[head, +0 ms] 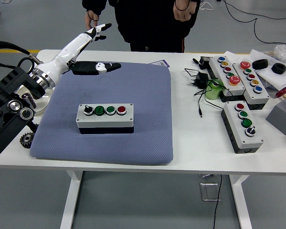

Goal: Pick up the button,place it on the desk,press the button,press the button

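Head view shows the button box sitting flat on the blue mat, near the mat's middle, its four controls facing up so they can be pushed from above. Left hand hangs over the mat's far left corner, well apart from the box, fingers stretched out straight and holding nothing; by my reading it is withdrawing from the box after the last press. A person stands beyond the mat's far edge.
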Controlling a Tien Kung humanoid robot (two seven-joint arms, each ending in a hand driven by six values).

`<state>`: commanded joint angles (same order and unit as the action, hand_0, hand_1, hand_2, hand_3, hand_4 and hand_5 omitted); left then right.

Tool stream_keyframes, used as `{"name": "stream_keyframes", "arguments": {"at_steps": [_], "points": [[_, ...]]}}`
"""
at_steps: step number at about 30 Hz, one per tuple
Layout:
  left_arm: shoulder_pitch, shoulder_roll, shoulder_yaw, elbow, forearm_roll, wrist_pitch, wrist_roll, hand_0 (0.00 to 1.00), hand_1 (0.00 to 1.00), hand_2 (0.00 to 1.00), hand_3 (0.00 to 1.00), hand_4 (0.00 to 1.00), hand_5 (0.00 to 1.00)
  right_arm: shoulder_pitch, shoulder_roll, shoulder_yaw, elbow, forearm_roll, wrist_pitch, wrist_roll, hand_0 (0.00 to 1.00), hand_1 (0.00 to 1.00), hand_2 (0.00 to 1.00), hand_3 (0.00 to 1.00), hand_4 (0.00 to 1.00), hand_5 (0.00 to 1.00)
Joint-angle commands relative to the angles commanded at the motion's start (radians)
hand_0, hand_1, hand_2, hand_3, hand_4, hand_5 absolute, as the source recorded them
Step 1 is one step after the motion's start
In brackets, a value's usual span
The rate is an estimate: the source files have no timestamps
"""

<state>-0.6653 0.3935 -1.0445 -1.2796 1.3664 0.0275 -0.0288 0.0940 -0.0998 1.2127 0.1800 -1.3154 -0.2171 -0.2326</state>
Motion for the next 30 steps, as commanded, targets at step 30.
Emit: {"name": "stream_keyframes", "arguments": {"at_steps": [30], "points": [[0.055,-0.021,-0.206,0.189,-0.744,0.043,0.032,0.902,0.911,0.996,0.998,0.898,0.998,0.005,0.001,0.006,0.000,-0.007,0.000,-0.001,0.749,0.702,0.714,0.582,0.181,0.133]]}}
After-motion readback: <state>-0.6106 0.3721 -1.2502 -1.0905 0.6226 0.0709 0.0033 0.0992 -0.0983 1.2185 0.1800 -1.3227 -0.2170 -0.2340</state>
